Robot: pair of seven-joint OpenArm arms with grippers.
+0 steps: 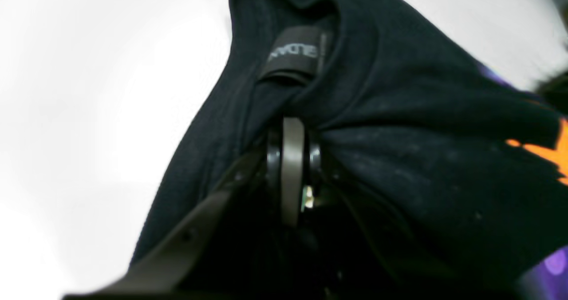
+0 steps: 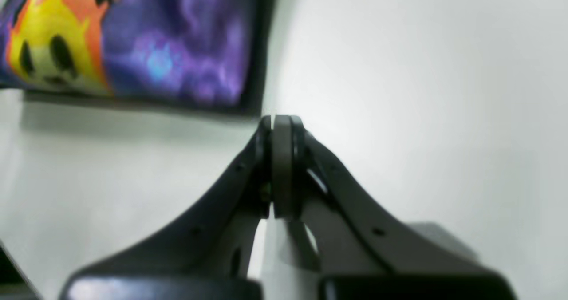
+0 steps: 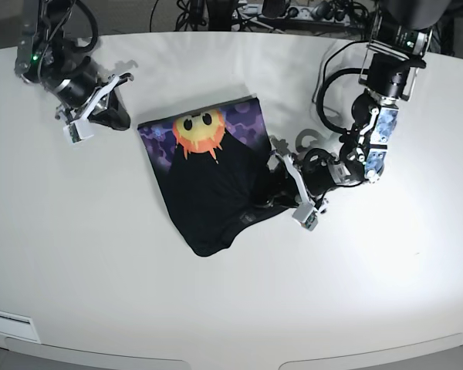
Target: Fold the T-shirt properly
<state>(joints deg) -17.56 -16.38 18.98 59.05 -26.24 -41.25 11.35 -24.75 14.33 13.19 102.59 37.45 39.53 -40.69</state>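
On the left of the base view, the right claw hovers above the white table, its jaws pressed together on nothing. Its wrist camera shows the tips meeting over bare table, near the edge of the print but apart from it.

In the middle lies the T-shirt, partly folded on the table. The upper part shows the sun-face print on purple, and black cloth is folded over the lower part of it, running down to a rounded bottom edge.

Further right, the left claw is at the shirt's right edge, clamped on a bunch of black cloth. Its wrist camera shows the fabric gathered into the closed tips just below the neck label.
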